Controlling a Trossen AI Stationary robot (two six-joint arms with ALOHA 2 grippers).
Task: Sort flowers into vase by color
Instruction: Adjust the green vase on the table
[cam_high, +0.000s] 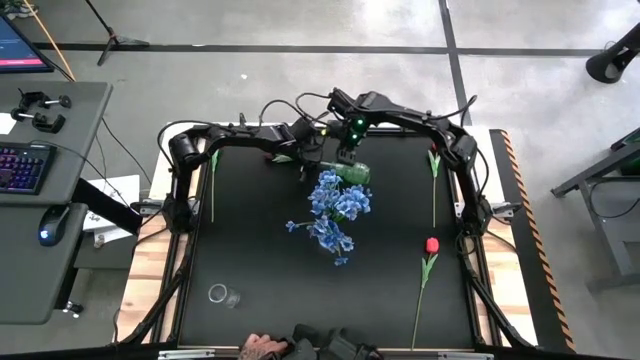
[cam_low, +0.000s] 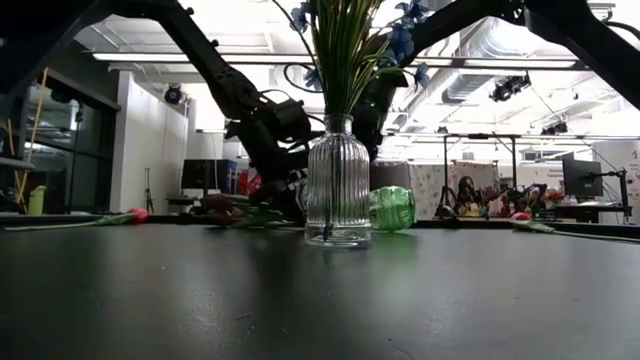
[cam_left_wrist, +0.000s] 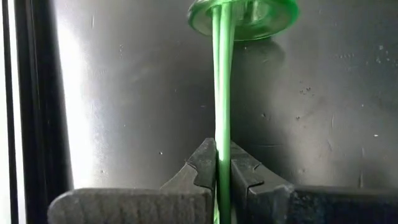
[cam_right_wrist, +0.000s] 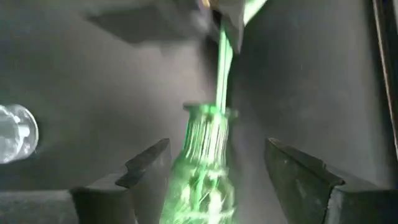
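Observation:
A green ribbed vase (cam_high: 352, 173) lies on its side at the table's far middle (cam_low: 392, 208). My left gripper (cam_left_wrist: 222, 168) is shut on a thin green flower stem (cam_left_wrist: 222, 93) whose free end reaches into the vase's mouth (cam_left_wrist: 242, 15). The blossom is out of the wrist views. My right gripper (cam_right_wrist: 217, 146) hangs open over the vase (cam_right_wrist: 202, 168), one finger on either side of it with gaps showing. A clear ribbed vase (cam_low: 337, 180) stands upright mid-table with blue flowers (cam_high: 335, 205) in it. My left gripper pinches the green stem (cam_left_wrist: 222, 146) between its two fingertips, at a point a short way back from the stem's cut end. The fingers slant down toward the table and lie roughly along the stem. The stem runs straight on from the fingertips into the green vase's mouth.
A red tulip (cam_high: 431, 245) lies on the table at the right, another stem (cam_high: 433, 165) at the far right, one more (cam_high: 213, 175) at the far left. A small clear vase (cam_high: 222, 294) lies near the front left. A person's hand (cam_high: 265, 347) rests at the near edge.

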